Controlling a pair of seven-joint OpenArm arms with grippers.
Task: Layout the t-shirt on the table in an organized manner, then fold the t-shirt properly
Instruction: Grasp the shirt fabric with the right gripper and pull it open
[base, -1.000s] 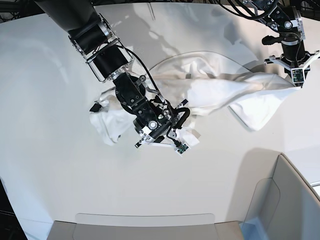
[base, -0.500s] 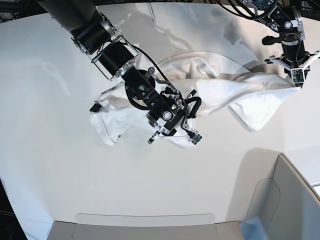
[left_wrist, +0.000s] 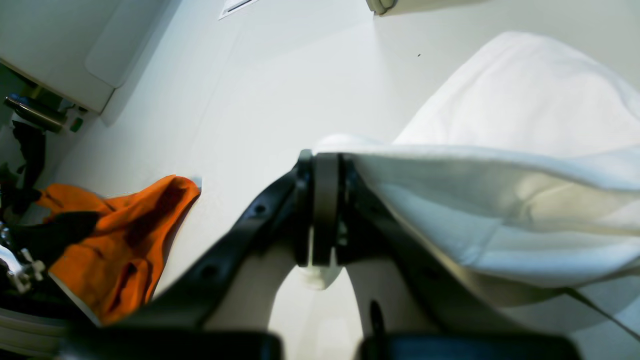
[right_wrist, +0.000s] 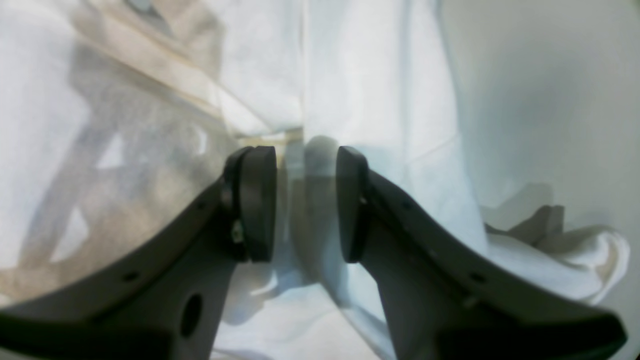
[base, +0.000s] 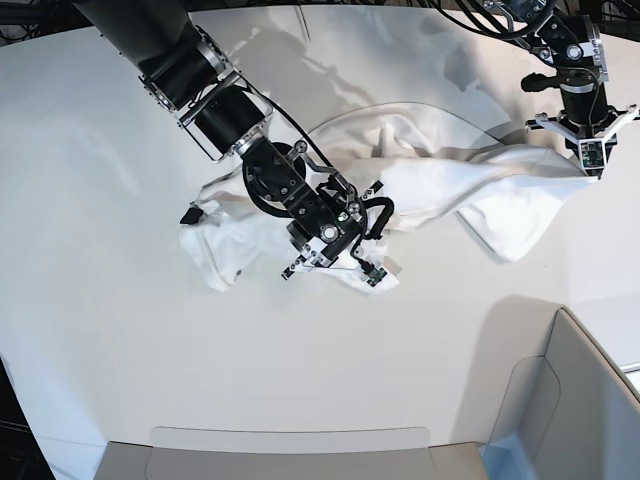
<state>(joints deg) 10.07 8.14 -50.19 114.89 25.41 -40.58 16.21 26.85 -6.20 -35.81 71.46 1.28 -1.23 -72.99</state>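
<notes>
The white t-shirt (base: 440, 185) lies crumpled across the middle of the table (base: 100, 250), stretched toward the right. My left gripper (base: 592, 168) holds its right end lifted. In the left wrist view that gripper (left_wrist: 325, 210) is shut on a pinched edge of the t-shirt (left_wrist: 525, 100). My right gripper (base: 340, 262) hovers low over the shirt's bunched front-left part. In the right wrist view the right gripper (right_wrist: 306, 200) is open, with a ridge of the t-shirt (right_wrist: 375, 75) showing in the gap between the pads. A small black patch is visible at the shirt's left end.
A grey bin-like corner piece (base: 570, 400) stands at the front right. A flat grey panel (base: 290, 450) lies along the front edge. In the left wrist view an orange cloth (left_wrist: 125, 235) lies on the table (left_wrist: 280, 75) at the left.
The right arm has swung its gripper to the right and slightly back over the shirt's front-left bunch, staying open. The left gripper has kept its hold and place.
</notes>
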